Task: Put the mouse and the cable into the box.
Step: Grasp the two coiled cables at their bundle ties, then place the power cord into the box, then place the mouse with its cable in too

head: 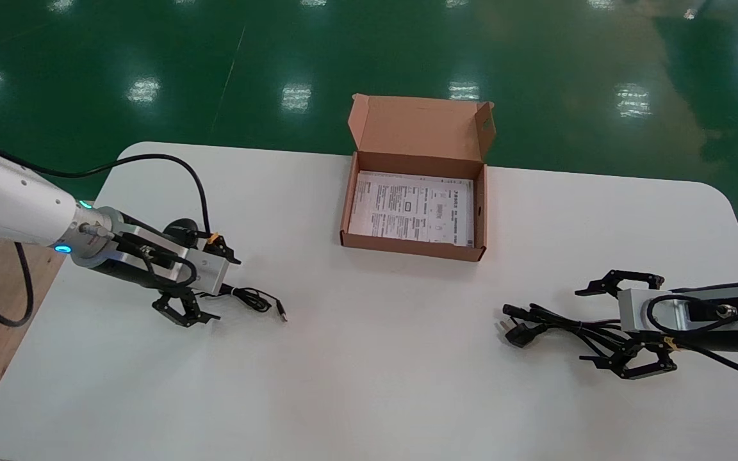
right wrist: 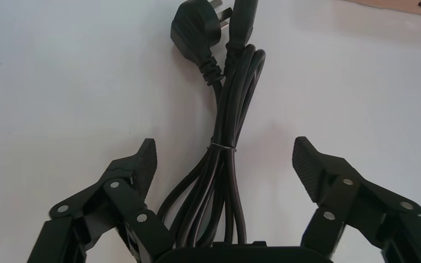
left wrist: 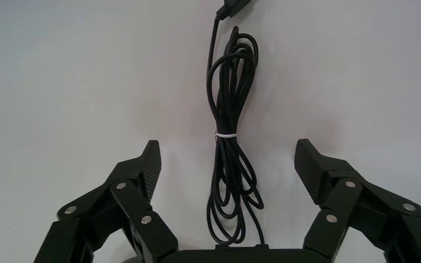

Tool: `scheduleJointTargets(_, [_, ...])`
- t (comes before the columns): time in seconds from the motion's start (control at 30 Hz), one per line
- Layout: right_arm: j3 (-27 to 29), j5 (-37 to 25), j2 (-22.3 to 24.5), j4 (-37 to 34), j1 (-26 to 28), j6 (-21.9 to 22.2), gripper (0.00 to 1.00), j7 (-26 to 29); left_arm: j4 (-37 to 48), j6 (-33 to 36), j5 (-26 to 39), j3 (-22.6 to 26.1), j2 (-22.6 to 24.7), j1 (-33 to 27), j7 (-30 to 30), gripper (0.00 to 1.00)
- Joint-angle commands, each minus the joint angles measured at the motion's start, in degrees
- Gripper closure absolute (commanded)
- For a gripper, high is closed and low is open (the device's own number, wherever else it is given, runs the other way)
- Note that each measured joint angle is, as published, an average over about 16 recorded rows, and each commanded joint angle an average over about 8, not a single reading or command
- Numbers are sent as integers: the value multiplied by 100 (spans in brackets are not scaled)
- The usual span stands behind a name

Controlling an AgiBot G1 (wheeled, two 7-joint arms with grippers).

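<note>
1. Your left gripper (head: 214, 285), jaws wide apart astride the mouse cord (head: 251, 299); mouse (head: 182, 227) partly hidden beside it.
2. 1 box (head: 412, 248), lid open, far middle of the table (head: 369, 378).
3. Your right gripper (head: 590, 328), jaws wide apart astride the tied cable (head: 551, 322).

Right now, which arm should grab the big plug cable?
The right. The open right gripper straddles the tied power cable; the left gripper hangs across the table, over the mouse cord.
</note>
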Motion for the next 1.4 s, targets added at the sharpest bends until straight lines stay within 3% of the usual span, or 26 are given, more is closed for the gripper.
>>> scheduleJointTargets(0.03, [-1,0,8,15,-4,-2,100,5,-9,3,3,2,-3,1,-1,100])
scheduleJointTargets(1.13, [-6,-3,40,90,-6,-8,100,1,-52,51,-5,-2,-28,-20,8,100])
scheduleJointTargets(1.4, [109,142,66,254,273,33,100,60,-146,526,-639,-443,-420,-494,90,100])
